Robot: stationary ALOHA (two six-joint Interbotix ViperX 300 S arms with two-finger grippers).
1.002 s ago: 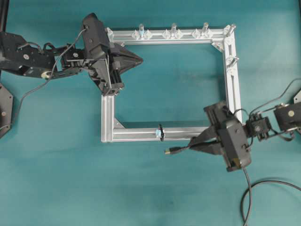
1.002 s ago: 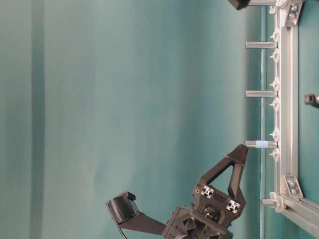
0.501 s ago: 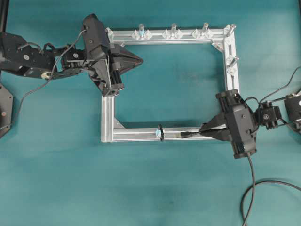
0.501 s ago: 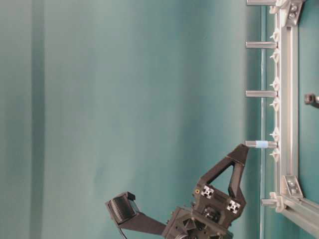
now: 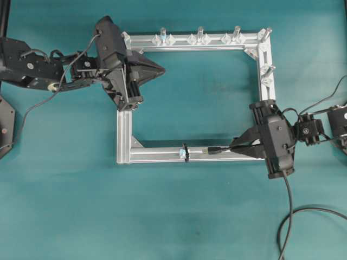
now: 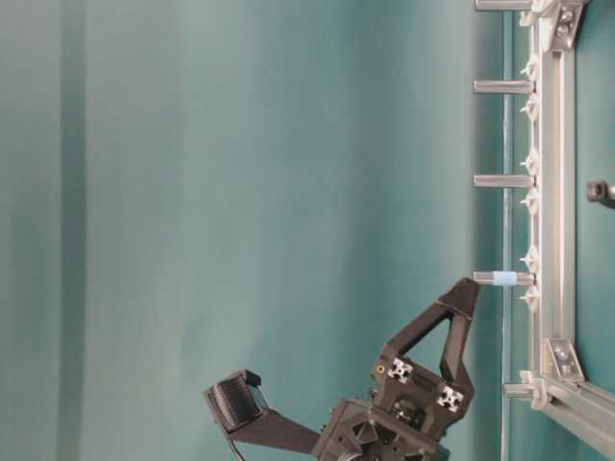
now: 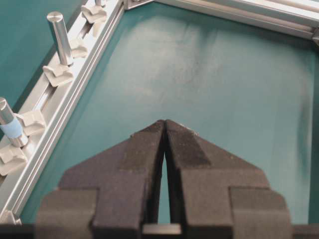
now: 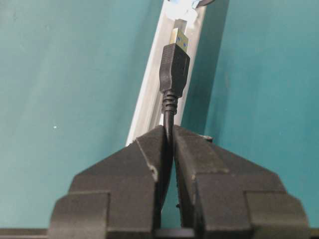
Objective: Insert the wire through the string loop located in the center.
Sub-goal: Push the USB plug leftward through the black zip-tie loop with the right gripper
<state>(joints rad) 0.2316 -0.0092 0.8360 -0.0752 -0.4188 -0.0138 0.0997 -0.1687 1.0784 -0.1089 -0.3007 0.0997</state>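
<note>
The wire [image 5: 289,206] is a black cable ending in a black plug [image 8: 174,66] with a yellowish metal tip. My right gripper [image 5: 234,147] is shut on the wire just behind the plug and holds it along the near bar of the silver frame [image 5: 157,154]. The plug [image 5: 215,150] points left at the string loop [image 5: 185,152], a small black loop round that bar, with a short gap between them. In the right wrist view the loop is cut off at the top edge. My left gripper [image 5: 161,69] is shut on nothing, over the frame's upper left corner.
Silver upright pegs [image 5: 200,33] stand along the far bar, and another peg [image 5: 267,69] on the right bar. One peg [image 7: 11,128] near my left gripper carries blue tape. The wire's slack curls on the teal table [image 5: 162,216] at the lower right.
My right gripper has carried the plug up from in front of the frame onto the near bar, then turned slightly so the plug lies along it. The left arm has stayed still.
</note>
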